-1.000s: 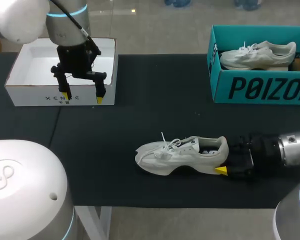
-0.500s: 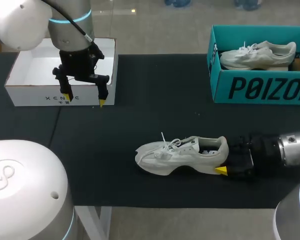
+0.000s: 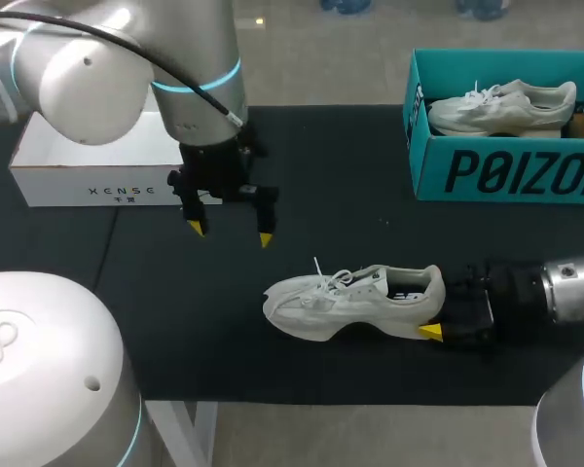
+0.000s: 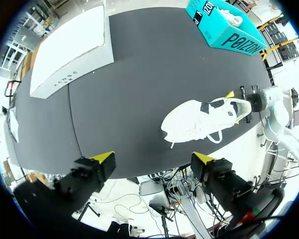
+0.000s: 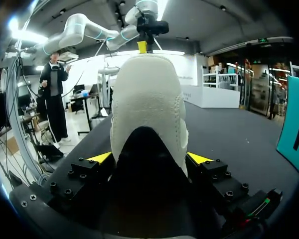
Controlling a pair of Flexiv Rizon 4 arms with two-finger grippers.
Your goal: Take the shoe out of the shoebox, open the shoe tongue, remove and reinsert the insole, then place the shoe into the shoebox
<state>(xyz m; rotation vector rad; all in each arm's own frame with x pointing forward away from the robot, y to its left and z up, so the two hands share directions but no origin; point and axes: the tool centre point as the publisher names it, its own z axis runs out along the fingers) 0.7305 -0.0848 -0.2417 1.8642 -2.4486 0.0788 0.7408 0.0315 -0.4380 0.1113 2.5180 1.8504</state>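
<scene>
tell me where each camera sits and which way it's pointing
Head view: above and behind, looking down on the table; left hand, open, and right hand show.
Left wrist view: above the table, looking down past its own hand at the shoe.
Right wrist view: low at the table, looking along the shoe from its heel, which the right hand grips.
All three share the shoe.

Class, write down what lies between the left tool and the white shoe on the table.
Nothing: only bare black table between left tool and shoe, clearest in the head view.
</scene>
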